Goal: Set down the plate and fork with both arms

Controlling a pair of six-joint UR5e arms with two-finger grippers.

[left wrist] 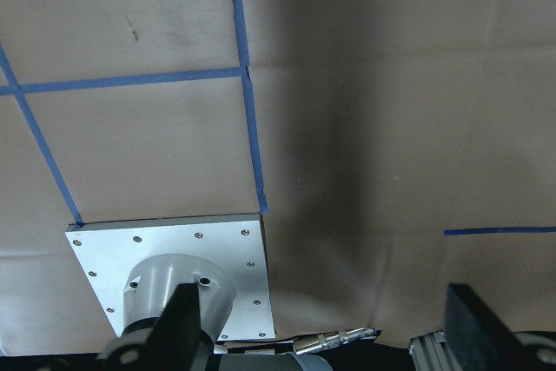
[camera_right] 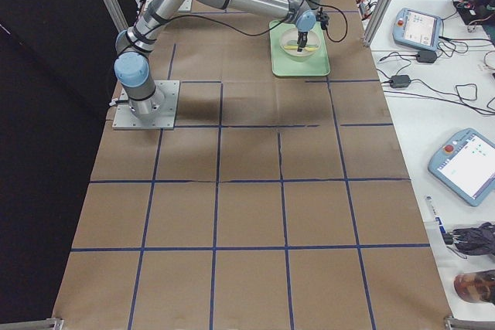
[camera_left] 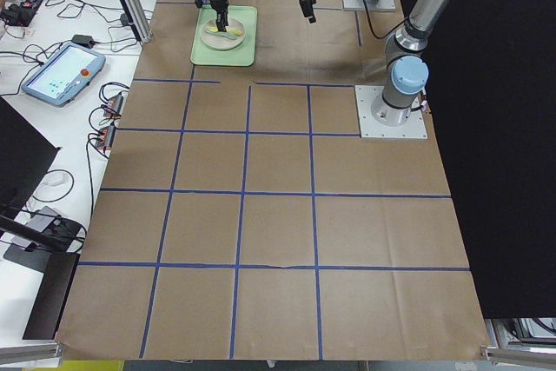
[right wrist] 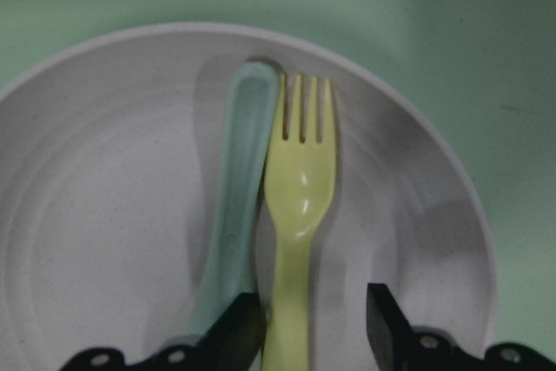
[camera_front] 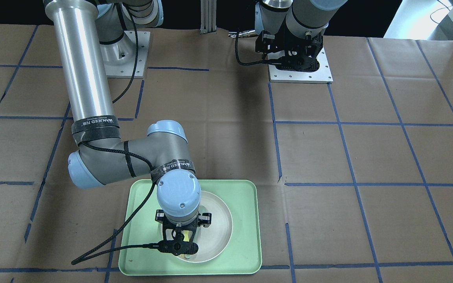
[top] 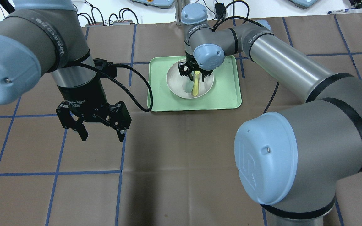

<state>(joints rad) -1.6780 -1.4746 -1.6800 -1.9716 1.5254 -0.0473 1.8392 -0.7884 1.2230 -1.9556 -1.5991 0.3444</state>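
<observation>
Right gripper hangs low over the plate, its 2 black fingers partly spread and set on either side of the fork handle. A clear gap shows between the handle and 1 finger, so nothing is clamped. That yellow fork lies flat in the plate with its tines pointing at the rim away from the robot. Alongside it, touching down its length, lies a pale grey-green spoon. The off-white plate sits near the middle of the mint-green tray, which rests on the brown paper-covered table marked with blue tape lines.

Left gripper is held above the bare paper, well apart from the tray and closer to the robot's base; its 2 fingers stand wide apart and hold nothing, and its wrist camera looks down on paper, tape and a metal base plate
</observation>
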